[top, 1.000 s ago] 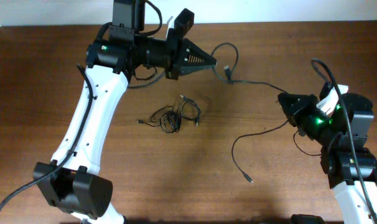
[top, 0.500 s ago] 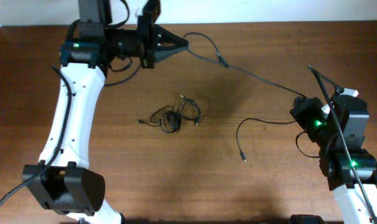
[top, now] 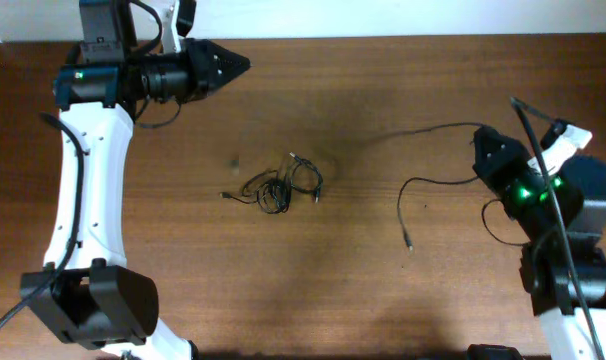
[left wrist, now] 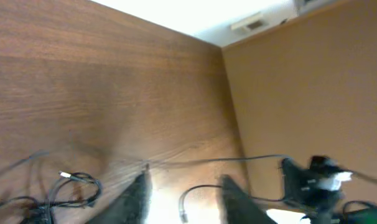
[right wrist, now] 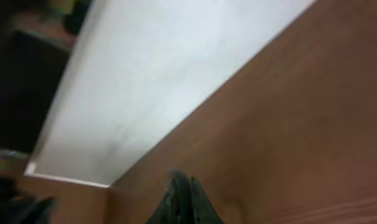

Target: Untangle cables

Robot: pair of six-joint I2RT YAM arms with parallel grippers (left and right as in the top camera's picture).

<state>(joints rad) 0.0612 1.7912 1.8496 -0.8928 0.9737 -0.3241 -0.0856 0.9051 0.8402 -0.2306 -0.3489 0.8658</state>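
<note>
Table [top: 313,300]: knotted cables [top: 281,185] mid-surface, well apart from edges.

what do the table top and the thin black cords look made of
Brown table top: wood or wood-look laminate, going by the grain streaks; low sheen. Knot of thin black cords and the single thin black cord: probably flexible plastic- or rubber-jacketed wire, matte, curling in loose loops.

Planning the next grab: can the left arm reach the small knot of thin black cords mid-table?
Probably yes: the open left gripper is near the far edge, with only bare brown wooden table between it and the knot of thin black cords.
</note>
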